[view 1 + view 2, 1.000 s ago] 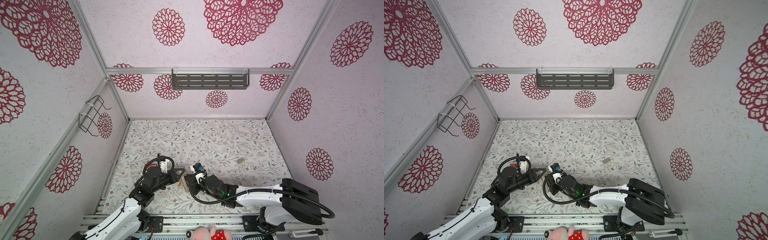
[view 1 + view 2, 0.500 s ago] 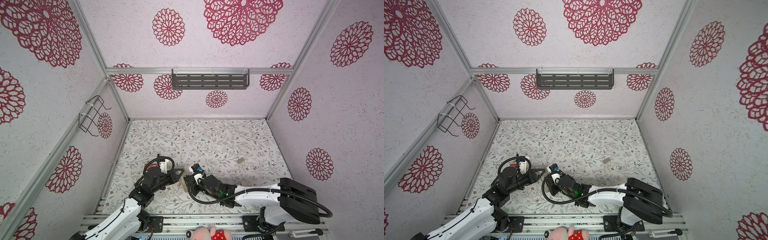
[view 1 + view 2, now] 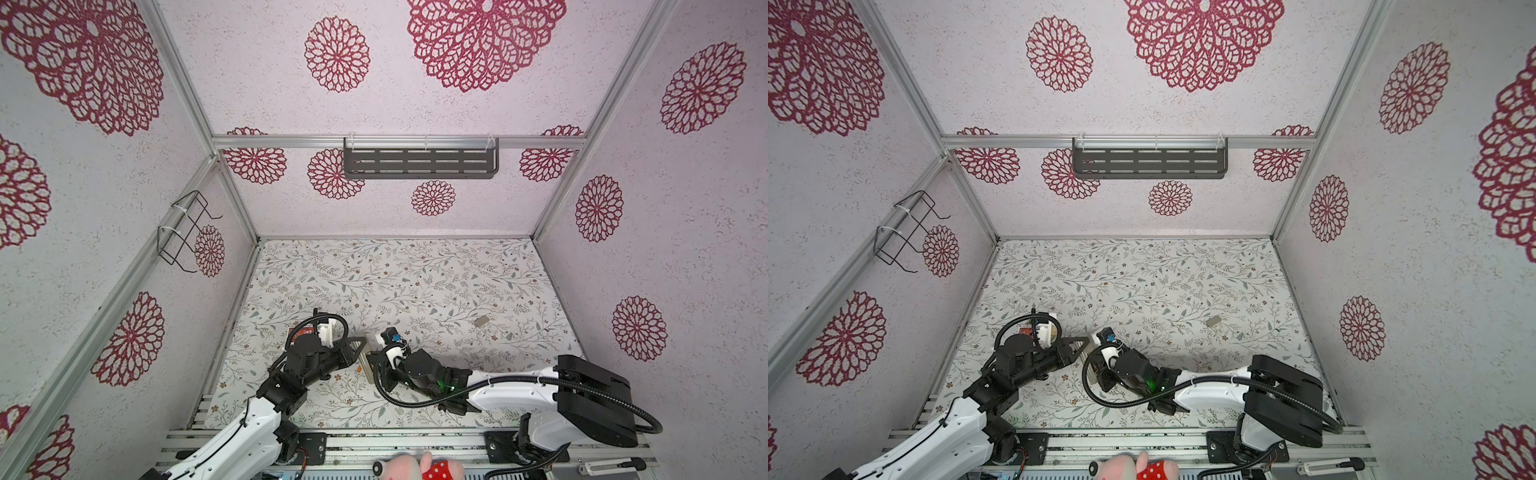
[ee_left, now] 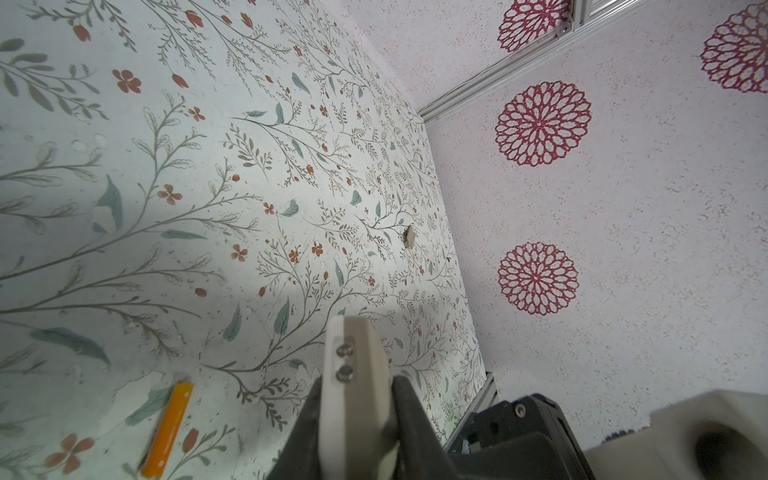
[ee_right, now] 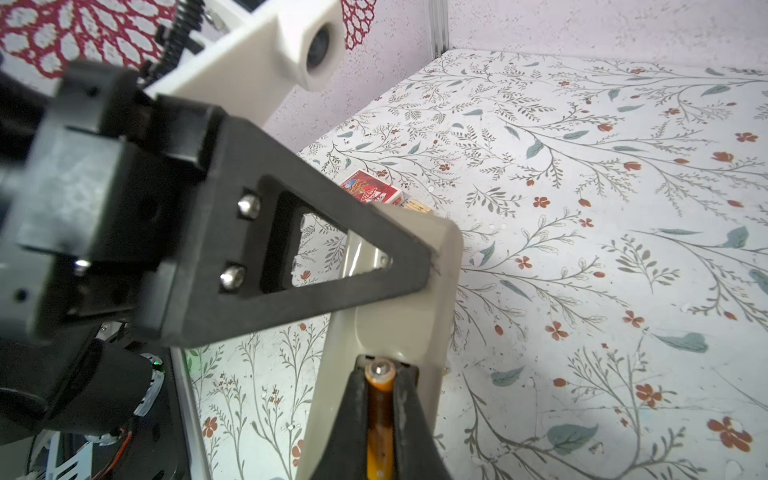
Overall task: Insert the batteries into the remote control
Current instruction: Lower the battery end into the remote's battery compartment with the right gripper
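remote control [image 5: 399, 316] stands on edge, clamped in my left hand [image 4: 357, 395], low and just left of centre in both top views. my right hand [image 5: 380, 374] is clenched on one orange battery [image 5: 379, 401], its metal tip at the opening in the remote's beige back. the second battery [image 4: 168, 424] lies loose on the floral bench [image 3: 415, 282], near the remote. i see a red card box [image 3: 301, 332] up-left of the left hand, and a small tan block [image 3: 481, 321] well apart at right of frame.

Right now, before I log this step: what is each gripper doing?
Left gripper: closed on the remote control.
Right gripper: closed on a battery.
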